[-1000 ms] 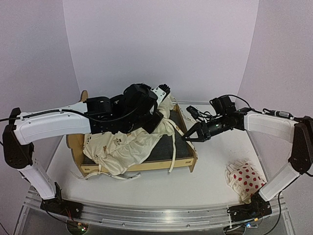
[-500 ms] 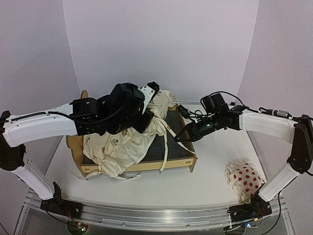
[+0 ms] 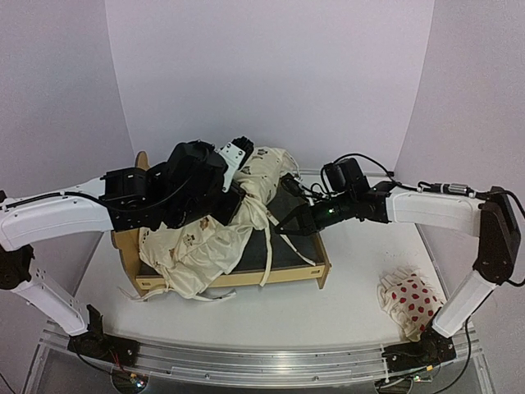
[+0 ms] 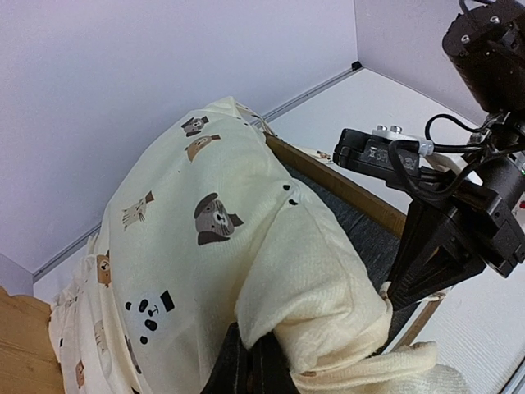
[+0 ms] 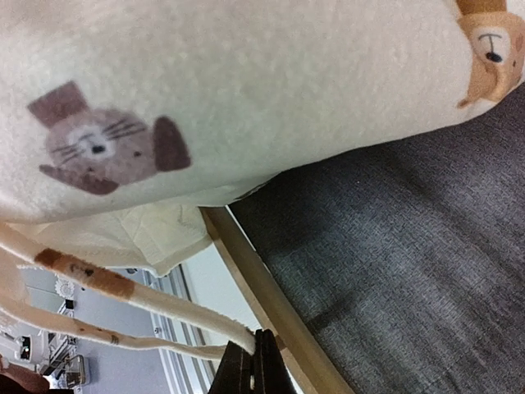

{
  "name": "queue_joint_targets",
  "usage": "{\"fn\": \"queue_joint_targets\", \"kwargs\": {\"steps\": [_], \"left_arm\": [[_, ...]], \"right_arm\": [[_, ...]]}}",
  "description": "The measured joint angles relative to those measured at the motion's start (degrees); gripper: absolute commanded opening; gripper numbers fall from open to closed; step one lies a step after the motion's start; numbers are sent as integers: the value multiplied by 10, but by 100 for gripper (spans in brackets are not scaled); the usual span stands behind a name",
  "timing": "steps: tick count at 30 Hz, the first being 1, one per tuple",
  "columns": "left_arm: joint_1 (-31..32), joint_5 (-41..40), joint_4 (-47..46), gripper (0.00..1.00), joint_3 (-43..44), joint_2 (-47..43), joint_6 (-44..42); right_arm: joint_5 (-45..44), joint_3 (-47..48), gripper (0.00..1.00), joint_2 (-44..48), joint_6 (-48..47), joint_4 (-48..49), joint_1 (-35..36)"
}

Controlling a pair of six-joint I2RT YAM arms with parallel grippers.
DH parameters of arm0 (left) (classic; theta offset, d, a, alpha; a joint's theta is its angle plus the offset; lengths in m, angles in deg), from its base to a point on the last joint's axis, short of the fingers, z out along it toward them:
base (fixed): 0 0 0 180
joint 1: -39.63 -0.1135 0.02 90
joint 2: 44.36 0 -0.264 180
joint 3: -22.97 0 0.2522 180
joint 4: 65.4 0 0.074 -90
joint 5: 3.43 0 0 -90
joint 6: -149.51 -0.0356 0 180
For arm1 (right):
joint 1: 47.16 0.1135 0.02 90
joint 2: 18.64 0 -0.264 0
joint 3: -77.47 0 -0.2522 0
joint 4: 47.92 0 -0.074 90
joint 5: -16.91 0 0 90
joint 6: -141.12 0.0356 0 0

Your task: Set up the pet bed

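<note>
Bed (image 3: 246, 279) sits in the middle of the table (image 3: 353, 283), its grey base partly covered. Left gripper (image 4: 253, 368) is clamped tight on a fold of the cushion (image 3: 205, 246), which is bunched over the bed's left half. Right gripper (image 5: 254, 365) is closed over the bed near a rail, apparently pinching the ties (image 5: 123, 287); the contact is barely in view. Pillow (image 3: 410, 300) lies well apart, to the right.

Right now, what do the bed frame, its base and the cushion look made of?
Bed frame: looks like light plywood, bare matte; pale grain shows. Base: dark grey, probably felt or fabric; fuzzy flecked surface. Cushion: cream soft cloth, matte; fine weave, animal print, folds and drapes.
</note>
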Motion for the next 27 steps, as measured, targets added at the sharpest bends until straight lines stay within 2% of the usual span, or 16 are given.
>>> {"fn": "queue_joint_targets", "kwargs": {"steps": [12,27], "left_arm": [[-1,0,-1,0,-8,-6,4],[-1,0,0,0,-8,-6,4]], "right_arm": [[-42,4,0,-19,6,54,13],[-136,3,0,-19,36,56,39]]}}
